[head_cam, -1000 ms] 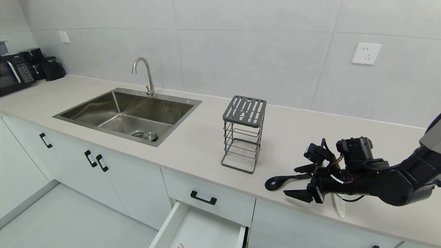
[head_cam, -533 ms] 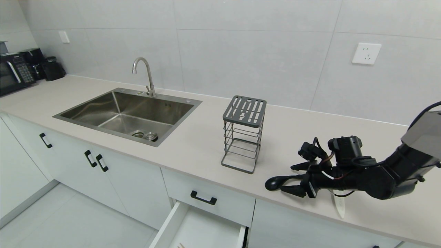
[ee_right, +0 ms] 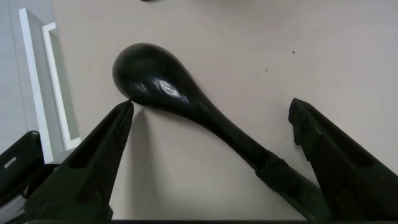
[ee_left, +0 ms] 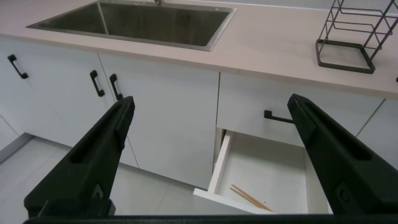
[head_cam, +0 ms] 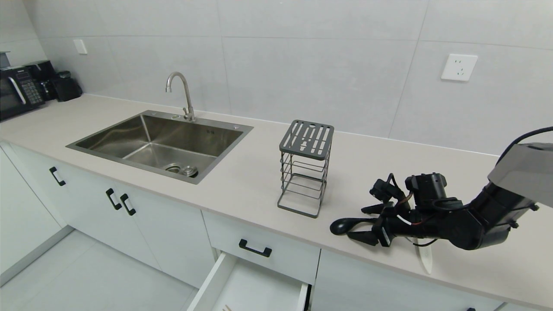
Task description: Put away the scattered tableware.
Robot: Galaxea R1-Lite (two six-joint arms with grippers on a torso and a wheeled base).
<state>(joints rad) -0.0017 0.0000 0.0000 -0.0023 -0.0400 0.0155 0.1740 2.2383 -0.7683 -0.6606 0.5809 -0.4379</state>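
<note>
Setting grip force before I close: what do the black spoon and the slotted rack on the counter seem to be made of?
Black spoon: smooth and glossy, with a sharp highlight on the bowl. It is probably lacquered wood or hard plastic, but the look doesn't settle which. Rack: thin dark-grey wire rungs under a flat slotted top, with a matte finish. It looks like coated metal.

Grey tiled wall (head_cam: 302, 65) with white socket (head_cam: 459, 67). Beige counter (head_cam: 242, 181), steel sink (head_cam: 194, 138) with tap (head_cam: 183, 93) set in. White cabinets (head_cam: 164, 233) with black handles below, pale floor (head_cam: 86, 285). Microwave (head_cam: 15, 93) far left on counter.
</note>
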